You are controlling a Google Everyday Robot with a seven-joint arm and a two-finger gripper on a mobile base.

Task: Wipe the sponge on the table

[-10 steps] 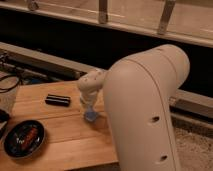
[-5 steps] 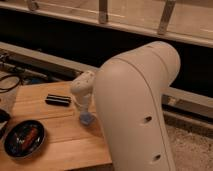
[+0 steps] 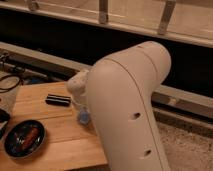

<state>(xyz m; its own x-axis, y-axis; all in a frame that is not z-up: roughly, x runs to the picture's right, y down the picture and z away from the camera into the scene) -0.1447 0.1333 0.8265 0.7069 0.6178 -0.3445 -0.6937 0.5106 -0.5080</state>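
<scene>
The sponge [image 3: 84, 118] is a small light-blue block held above the light wooden table [image 3: 45, 120], near its right part. My gripper [image 3: 82, 112] comes straight down onto it from the white wrist above and is shut on the sponge, holding it above the tabletop. The large white arm link fills the foreground and hides the table's right edge and everything behind it.
A flat black bar [image 3: 58, 100] lies on the table just left of the gripper. A dark round dish [image 3: 24, 138] with something reddish in it sits at the front left. Cables lie off the table's left end. A dark ledge and railing run behind.
The gripper and the sponge under it have moved a little to the left above the table, towards the black bar. The arm's big link has swung left with them.
</scene>
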